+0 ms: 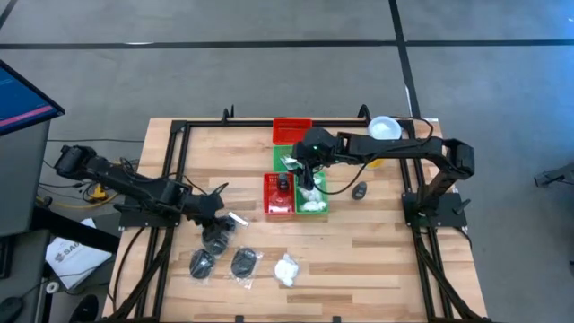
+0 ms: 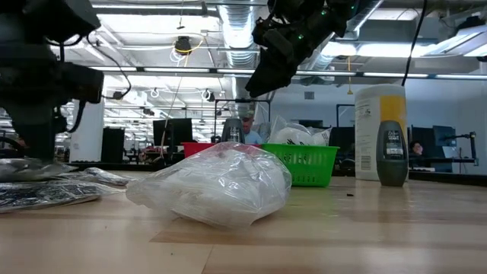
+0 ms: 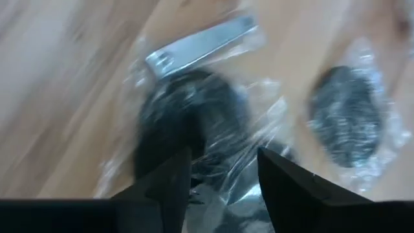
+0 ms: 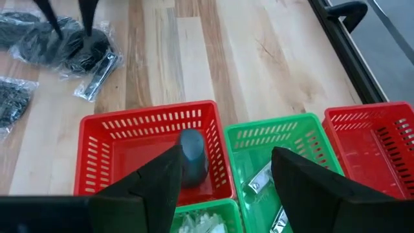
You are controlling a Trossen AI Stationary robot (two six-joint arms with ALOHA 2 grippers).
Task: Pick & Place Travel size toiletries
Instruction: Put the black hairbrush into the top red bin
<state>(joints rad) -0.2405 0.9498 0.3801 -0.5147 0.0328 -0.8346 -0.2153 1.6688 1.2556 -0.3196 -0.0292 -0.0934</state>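
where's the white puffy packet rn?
High view: the white puffy packet lies on the table's near edge, right of the dark disc packets, apart from the trays.

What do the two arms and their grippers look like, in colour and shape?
Both arms are dark, jointed tubes on black bases. The left gripper and right gripper each end in two dark, tapering fingers. Small green lights glow near the right arm's wrist.

1. A grey concrete floor crossed by dark lines surrounds the wooden table.
2. A blue screen stands beside the table.
3. Behind it, an open workspace shows ceiling pipes, strip lights and dark monitors.
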